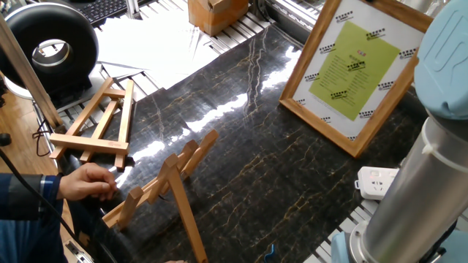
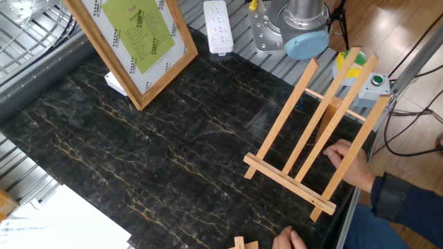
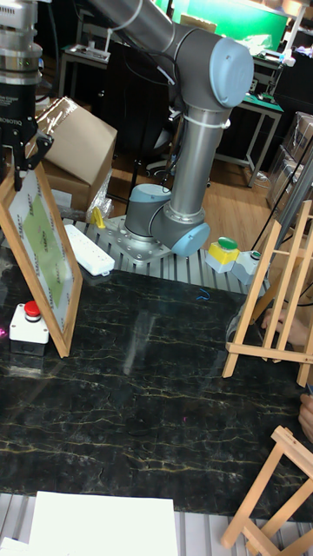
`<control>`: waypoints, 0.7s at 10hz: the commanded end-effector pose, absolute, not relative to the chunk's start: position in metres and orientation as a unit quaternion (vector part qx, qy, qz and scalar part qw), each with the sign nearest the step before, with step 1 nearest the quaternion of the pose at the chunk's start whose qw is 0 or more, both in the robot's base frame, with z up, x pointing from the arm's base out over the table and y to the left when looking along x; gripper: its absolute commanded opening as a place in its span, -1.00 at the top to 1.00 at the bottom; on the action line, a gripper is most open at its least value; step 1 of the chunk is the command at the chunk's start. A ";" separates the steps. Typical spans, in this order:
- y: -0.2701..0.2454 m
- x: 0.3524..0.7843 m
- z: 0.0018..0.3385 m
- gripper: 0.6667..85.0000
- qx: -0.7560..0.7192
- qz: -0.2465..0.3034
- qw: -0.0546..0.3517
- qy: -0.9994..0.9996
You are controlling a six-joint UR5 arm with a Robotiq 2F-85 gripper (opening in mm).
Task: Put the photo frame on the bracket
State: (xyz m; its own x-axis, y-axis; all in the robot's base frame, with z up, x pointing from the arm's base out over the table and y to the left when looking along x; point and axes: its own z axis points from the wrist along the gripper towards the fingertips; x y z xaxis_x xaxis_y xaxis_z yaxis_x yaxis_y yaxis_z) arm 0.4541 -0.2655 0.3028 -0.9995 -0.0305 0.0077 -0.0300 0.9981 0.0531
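Observation:
The photo frame point(image 1: 356, 67) point(image 2: 136, 40) point(image 3: 40, 250), light wood around a white sheet with a yellow-green panel, hangs tilted at the table's far end with its lower corner close to the dark marble top. In the tall fixed view my gripper point(image 3: 17, 165) is shut on its top edge. The two other views cut the gripper off. The bracket point(image 2: 315, 135) point(image 1: 162, 186) point(image 3: 276, 291), a pale easel with four long slats and a ledge bar, stands at the opposite end. A person's hand point(image 2: 349, 160) point(image 1: 88, 183) steadies it.
A smaller A-shaped easel point(image 1: 99, 124) point(image 3: 276, 491) lies near the bracket. A white power strip point(image 2: 219, 26) point(image 3: 87, 248) and a red-button box point(image 3: 29, 323) sit by the photo frame. The arm's base point(image 2: 297, 28) stands at the table edge, with white paper point(image 1: 157, 51) beside the marble.

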 end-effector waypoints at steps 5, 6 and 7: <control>-0.256 0.466 0.301 0.99 0.011 -0.041 -0.013 -0.999; -0.252 0.469 0.300 0.99 0.010 -0.049 -0.015 -0.999; -0.251 0.469 0.302 0.99 0.010 -0.056 -0.015 -0.998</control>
